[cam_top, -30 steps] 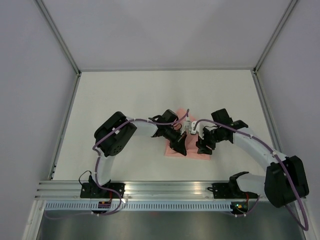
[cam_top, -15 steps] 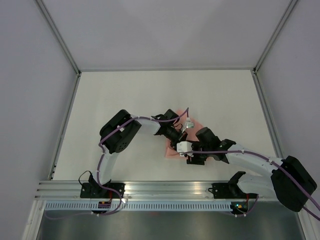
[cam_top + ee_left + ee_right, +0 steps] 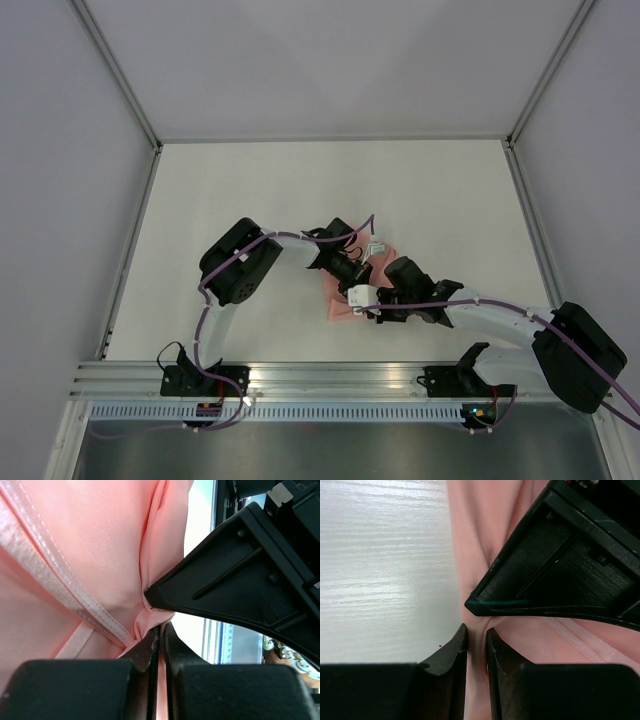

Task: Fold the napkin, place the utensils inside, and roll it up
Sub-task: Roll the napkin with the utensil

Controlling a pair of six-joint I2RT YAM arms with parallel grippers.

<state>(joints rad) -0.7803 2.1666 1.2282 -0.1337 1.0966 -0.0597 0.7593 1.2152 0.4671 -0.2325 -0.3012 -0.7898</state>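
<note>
Salmon-pink napkin (image 3: 336, 306), glossy and creased, lies bunched just near of the scene's centre, its cloth drawn up into a narrow raised fold, a stitched hem crossing it diagonally.

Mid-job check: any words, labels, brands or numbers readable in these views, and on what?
No readable text in any view.
napkin: plain pink cloth with a stitched hem, no print.
White block at a wrist, top view: any marking is too small to read.

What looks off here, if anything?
The napkin is bunched up into a ridge rather than lying flat. The left gripper and right gripper both pinch that same ridge, tips crowded close together. Nothing looks torn or spilled.
</note>
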